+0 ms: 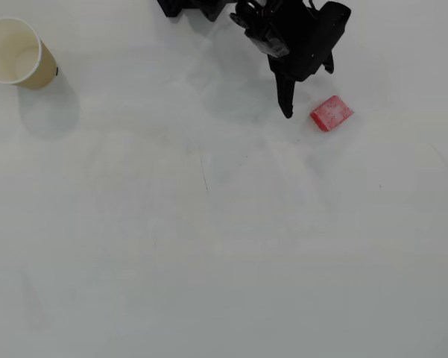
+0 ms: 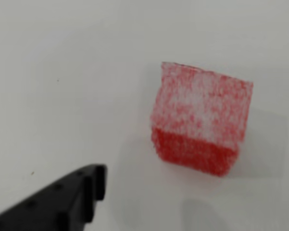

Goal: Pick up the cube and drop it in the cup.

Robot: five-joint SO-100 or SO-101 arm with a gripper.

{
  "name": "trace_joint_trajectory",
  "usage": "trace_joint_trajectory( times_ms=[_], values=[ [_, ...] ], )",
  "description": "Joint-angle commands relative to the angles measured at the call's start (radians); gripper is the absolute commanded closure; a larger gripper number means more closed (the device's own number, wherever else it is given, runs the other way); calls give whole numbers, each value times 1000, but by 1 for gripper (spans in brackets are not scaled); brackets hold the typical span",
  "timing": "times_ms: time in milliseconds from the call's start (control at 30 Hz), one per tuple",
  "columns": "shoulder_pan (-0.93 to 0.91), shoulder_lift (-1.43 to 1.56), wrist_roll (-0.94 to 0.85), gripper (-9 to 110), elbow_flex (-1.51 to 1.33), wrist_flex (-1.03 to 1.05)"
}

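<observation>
The cube (image 1: 332, 112) is a small red-pink block with a whitish speckled top, lying on the white table at the upper right of the overhead view. My black gripper (image 1: 308, 92) hangs just above and left of it, open and empty; its long finger's tip (image 1: 286, 112) is down beside the cube's left side, apart from it. In the wrist view the cube (image 2: 199, 122) fills the middle right and one black fingertip (image 2: 94, 180) shows at the lower left, a gap away. The tan paper cup (image 1: 15, 52) stands upright at the far upper left, its cream inside empty.
The white table (image 1: 224, 246) has faint scuffs and a thin dark scratch (image 1: 204, 173) near the middle. The arm's black base (image 1: 201, 7) sits at the top edge.
</observation>
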State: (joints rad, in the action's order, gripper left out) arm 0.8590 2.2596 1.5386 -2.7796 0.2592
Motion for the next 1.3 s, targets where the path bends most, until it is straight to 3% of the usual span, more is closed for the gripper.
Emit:
trace_joint_trajectory(
  times_ms=[0,1267],
  values=[
    [-3,-38,-9,59,166,-46],
    [-77,-552,-9,59,486,-189]
  ],
)
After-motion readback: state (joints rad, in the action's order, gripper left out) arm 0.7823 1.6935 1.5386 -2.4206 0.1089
